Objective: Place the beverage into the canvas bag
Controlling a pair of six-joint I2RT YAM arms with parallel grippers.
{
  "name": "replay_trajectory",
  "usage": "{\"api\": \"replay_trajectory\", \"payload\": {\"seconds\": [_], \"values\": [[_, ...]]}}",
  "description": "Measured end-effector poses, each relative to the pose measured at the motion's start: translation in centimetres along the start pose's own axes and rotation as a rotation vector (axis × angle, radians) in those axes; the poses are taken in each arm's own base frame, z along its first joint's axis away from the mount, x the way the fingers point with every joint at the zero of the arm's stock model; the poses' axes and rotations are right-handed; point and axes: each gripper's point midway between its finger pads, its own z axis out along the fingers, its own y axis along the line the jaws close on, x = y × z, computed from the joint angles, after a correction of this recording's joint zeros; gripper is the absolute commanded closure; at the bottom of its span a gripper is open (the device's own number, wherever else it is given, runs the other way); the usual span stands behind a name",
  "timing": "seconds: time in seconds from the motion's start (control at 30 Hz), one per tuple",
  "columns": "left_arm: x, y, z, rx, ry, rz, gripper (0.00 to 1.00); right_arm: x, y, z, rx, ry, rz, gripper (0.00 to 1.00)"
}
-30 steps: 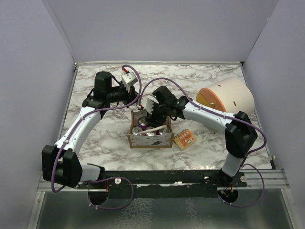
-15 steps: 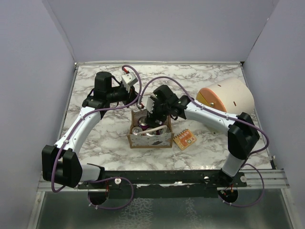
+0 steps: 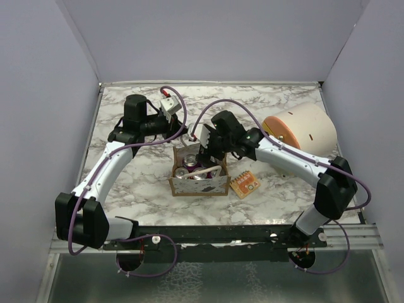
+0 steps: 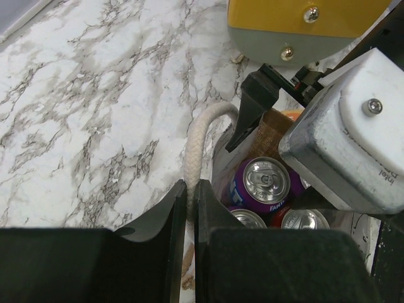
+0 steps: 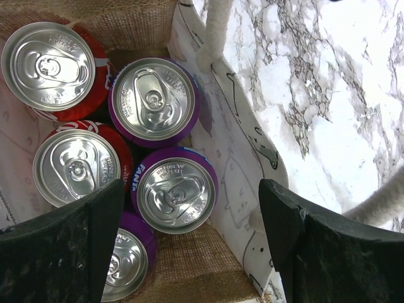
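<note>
Right wrist view looks straight down into the canvas bag, where five cans stand upright with their lids up, packed close together. Two red cans stand along one side and three are purple. The purple can directly under the right gripper reads FANTA in white down its side. The raised ring of lettering on each lid is too small to read, and no label can be read on the red cans. The right gripper's black fingers are spread wide, one on each side of that purple can, and they hold nothing. The bag's pale inner wall carries faint line drawings.

From the left wrist, the left gripper is pressed together on the white rope handle, pinching it at the bag's far left corner. The handle curves up from the fingers towards the bag's rim. One purple lid in this view shows the letters FAN on the can's shoulder.

From above, the bag sits near the middle of the table, a little towards the near edge, with its patterned panel facing that edge. An orange snack packet lies flat just beside the bag on the right, apart from it, and its print is too small to read. A cream drum with an orange end lies on its side by the right edge, towards the far right corner.
</note>
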Motion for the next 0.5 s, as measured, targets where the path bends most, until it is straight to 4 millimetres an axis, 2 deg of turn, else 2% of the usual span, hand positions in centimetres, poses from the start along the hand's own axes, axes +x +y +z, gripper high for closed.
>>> {"api": "replay_trajectory", "payload": {"seconds": [0.2,0.43,0.5], "values": [[-0.6,-0.2,-0.5,0.001,-0.016,0.019,1.00,-0.1,-0.4,-1.0,0.015,-0.021,0.006,0.13],[-0.7,-0.2,-0.8,-0.002,-0.020,0.028,1.00,-2.0,-0.5,-3.4,0.031,-0.096,-0.009,0.13],[-0.7,-0.2,-0.8,-0.005,-0.020,0.029,0.97,-2.4,-0.8,-4.1,0.039,-0.113,-0.010,0.13]]}}
